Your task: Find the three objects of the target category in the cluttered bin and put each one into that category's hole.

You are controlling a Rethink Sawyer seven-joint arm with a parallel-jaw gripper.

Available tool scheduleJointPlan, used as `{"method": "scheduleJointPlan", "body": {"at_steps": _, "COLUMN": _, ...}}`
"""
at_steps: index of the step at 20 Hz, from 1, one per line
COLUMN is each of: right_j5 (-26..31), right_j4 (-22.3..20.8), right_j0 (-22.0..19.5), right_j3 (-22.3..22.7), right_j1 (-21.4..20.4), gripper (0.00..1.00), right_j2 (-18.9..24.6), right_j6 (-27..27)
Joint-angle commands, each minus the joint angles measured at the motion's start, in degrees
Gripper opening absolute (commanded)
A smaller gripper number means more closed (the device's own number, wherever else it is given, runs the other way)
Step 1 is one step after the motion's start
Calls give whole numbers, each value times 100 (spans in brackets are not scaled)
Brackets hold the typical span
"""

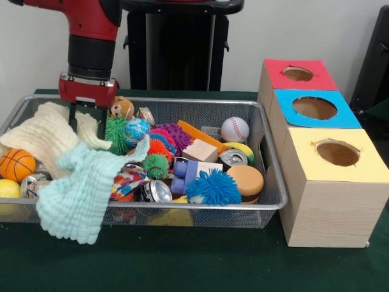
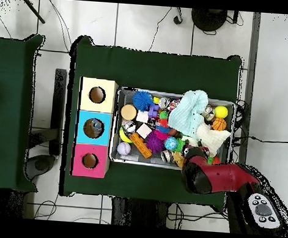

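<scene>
Wire-mesh metal bin (image 1: 272, 182) sits on the green table (image 1: 182, 267). Its long axis runs left-right in the front view. We cannot tell the target category from the contents alone.

Contents:
- Silver drink can (image 1: 233, 158) sits near the bin's right end, tilted, its top facing up and toward the camera.
- A second, dark drink can (image 1: 153, 191) lies on its side at the near wall, with its long axis pointing at the camera and its top end forward.
- A third can (image 1: 33, 182) is half buried at the left end, so we cannot read its direction.
- White baseball (image 1: 234, 129) lies by the far right corner.
- Small orange basketball (image 1: 16, 164) is at the left end.
- Blue spiky rubber ball (image 1: 213, 187) is just beside a tan round disc (image 1: 245, 180).
- Plain wooden cube (image 1: 199, 150) is mid-bin, behind the lavender plastic brick (image 1: 185, 170).
- Mint-green waffle cloth (image 1: 79, 201) hangs over the near rim.
- Cream waffle cloth (image 1: 42, 134) covers the left part of the bin.

Three wooden boxes stand in a touching row just beside the bin's right end, each with a round hole on top. The yellow-topped box (image 1: 364, 164) is nearest, the blue-topped box (image 1: 285, 112) is in the middle, and the red-topped box (image 1: 322, 76) is farthest.

The red-bodied gripper (image 1: 86, 118) hangs over the far left corner, lowered behind the cream cloth. We can tell that it is spread.
</scene>
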Motion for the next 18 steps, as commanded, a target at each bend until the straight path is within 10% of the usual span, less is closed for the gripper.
{"method": "scheduleJointPlan", "body": {"at_steps": 1, "right_j5": 89, "right_j4": -478, "right_j0": -47, "right_j3": -676, "right_j1": 324, "gripper": 100, "right_j2": -41, "right_j6": -123}}
{"method": "scheduleJointPlan", "body": {"at_steps": 11, "right_j5": -378, "right_j4": -824, "right_j0": -77, "right_j3": -929, "right_j1": 633, "gripper": 100, "right_j2": -321, "right_j6": -121}}
{"method": "scheduleJointPlan", "body": {"at_steps": 12, "right_j5": -516, "right_j4": -988, "right_j0": -378, "right_j3": -796, "right_j1": 558, "gripper": 0, "right_j2": 35, "right_j6": -122}}
{"method": "scheduleJointPlan", "body": {"at_steps": 18, "right_j5": -593, "right_j4": -776, "right_j0": -102, "right_j3": -757, "right_j1": 518, "gripper": 0, "right_j2": -225, "right_j6": 102}}
